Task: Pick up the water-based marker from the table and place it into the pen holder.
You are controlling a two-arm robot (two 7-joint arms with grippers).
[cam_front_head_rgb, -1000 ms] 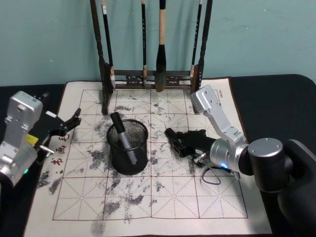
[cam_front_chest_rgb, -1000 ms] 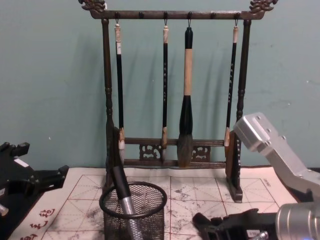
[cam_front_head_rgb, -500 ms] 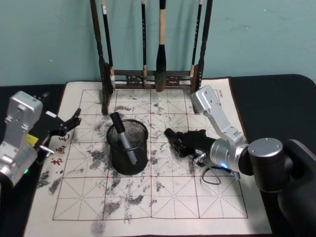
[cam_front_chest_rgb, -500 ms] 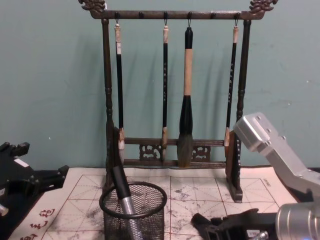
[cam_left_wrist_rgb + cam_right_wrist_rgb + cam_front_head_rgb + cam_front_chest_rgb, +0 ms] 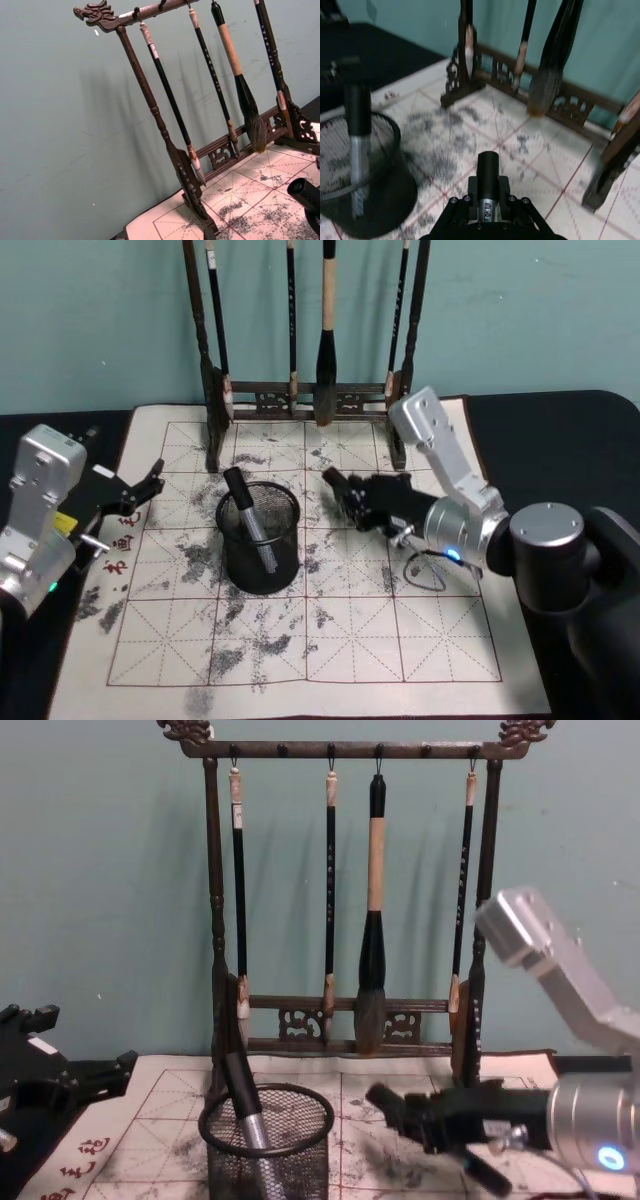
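Within right pincer (image 5: 352, 502), smooth black cylindrical marker (image 5: 488, 167)

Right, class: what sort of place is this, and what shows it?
Likely a calligraphy desk: a brush rack hung with brushes, an ink-blotted gridded mat, a mesh pen holder. The right gripper holds a marker; the left gripper sits at the mat's edge.

Silver-grey arms (image 5: 38, 502) end in a black left gripper (image 5: 150, 485) and right gripper (image 5: 342, 492). By the right one glow a blue light (image 5: 453, 554) and a looped cable (image 5: 424, 576).
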